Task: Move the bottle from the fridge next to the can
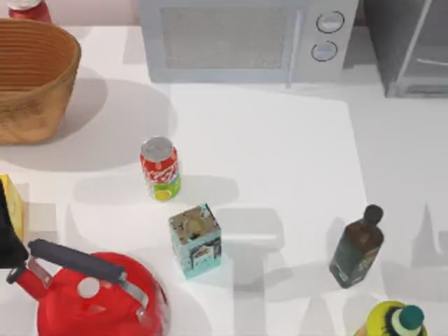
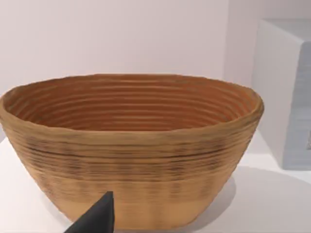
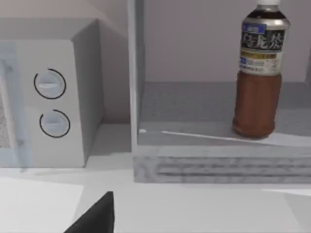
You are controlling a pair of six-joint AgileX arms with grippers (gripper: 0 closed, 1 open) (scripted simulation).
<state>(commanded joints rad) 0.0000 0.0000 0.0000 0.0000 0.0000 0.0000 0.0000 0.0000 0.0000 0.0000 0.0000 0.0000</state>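
The bottle [image 3: 260, 73] stands upright on the fridge [image 3: 218, 160] shelf, the door apparently open, with the right gripper [image 3: 95, 216] low in front; whether its fingers are spread I cannot tell. The left gripper [image 2: 95, 218] idles by the basket [image 2: 131, 145]. Risks: clipping the fridge frame going in, toppling the tall bottle, or knocking the can [image 1: 160, 168] when placing.

Fridge [image 3: 214, 160] front open in right wrist view, bottle [image 3: 259, 73] upright on its floor, bare floor beside it. Microwave [image 1: 245, 38] just left of fridge. Table [image 1: 280, 147] bare right of can [image 1: 160, 168]; tin [image 1: 195, 240] nearby, olive bottle [image 1: 355, 248] well apart.
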